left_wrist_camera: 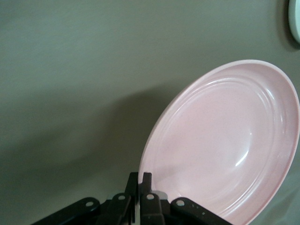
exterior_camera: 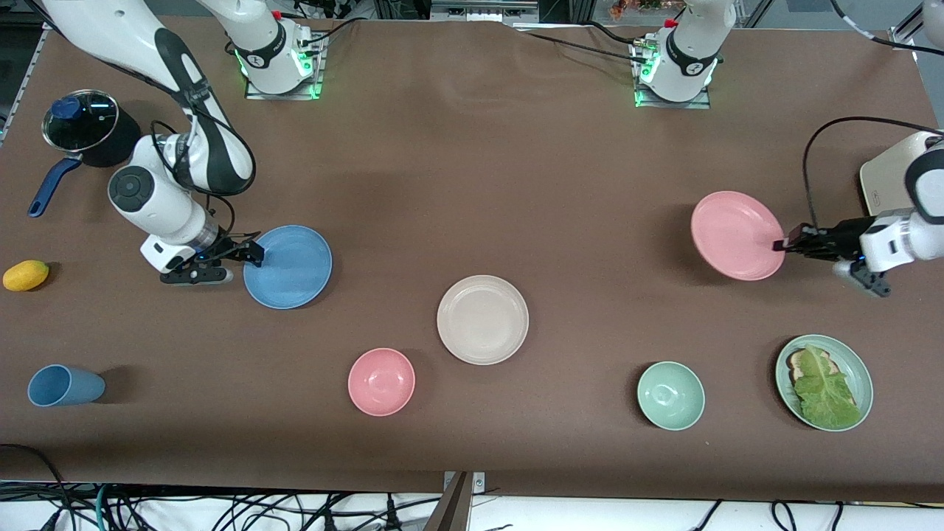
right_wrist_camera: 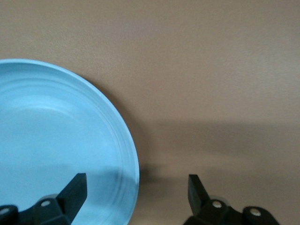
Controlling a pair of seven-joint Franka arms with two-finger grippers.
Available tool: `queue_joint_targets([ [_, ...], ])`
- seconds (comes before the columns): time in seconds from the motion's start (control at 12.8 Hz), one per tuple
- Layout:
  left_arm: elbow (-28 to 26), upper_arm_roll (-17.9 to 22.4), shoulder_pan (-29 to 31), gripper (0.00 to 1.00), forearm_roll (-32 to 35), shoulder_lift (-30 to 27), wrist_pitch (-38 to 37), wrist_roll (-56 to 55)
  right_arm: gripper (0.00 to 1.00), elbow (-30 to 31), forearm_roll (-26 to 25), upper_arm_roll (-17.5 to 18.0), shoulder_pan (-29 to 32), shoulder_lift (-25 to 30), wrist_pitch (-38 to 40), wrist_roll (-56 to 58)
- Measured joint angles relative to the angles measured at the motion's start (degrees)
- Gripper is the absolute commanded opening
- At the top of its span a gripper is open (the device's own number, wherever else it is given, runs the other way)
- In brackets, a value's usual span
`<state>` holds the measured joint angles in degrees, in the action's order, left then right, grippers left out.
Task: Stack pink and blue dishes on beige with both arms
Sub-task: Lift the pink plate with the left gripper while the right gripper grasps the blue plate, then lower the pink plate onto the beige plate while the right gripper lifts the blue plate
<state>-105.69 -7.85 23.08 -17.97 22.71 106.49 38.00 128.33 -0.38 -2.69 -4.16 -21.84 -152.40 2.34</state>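
The cream-beige plate lies flat near the middle of the table. Toward the left arm's end, the salmon pink plate hangs tilted above the table, with my left gripper shut on its rim. The sky blue plate lies flat toward the right arm's end. My right gripper is open at that plate's edge, one finger over the plate and the other over bare table, so the rim sits between them.
A pink bowl, a green bowl and a green plate of lettuce on bread sit nearer the camera. A blue cup, a yellow fruit and a lidded pot stand at the right arm's end. A cream toaster is at the left arm's end.
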Motion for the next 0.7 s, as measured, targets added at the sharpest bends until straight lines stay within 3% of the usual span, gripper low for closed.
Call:
queue_joint_targets([
  [0.23,2.51,-0.64,-9.26,0.0,-1.56,0.03,0.58,-14.38,0.52,-0.02,0.0,0.29,0.0,-1.18,-0.97,-0.08],
  [0.7,8.4,-0.63,-23.04,0.0,-1.64,2.68,5.65,-37.09,0.13,-0.05,0.01,0.46,-0.01,-1.17,-1.0,-1.48],
])
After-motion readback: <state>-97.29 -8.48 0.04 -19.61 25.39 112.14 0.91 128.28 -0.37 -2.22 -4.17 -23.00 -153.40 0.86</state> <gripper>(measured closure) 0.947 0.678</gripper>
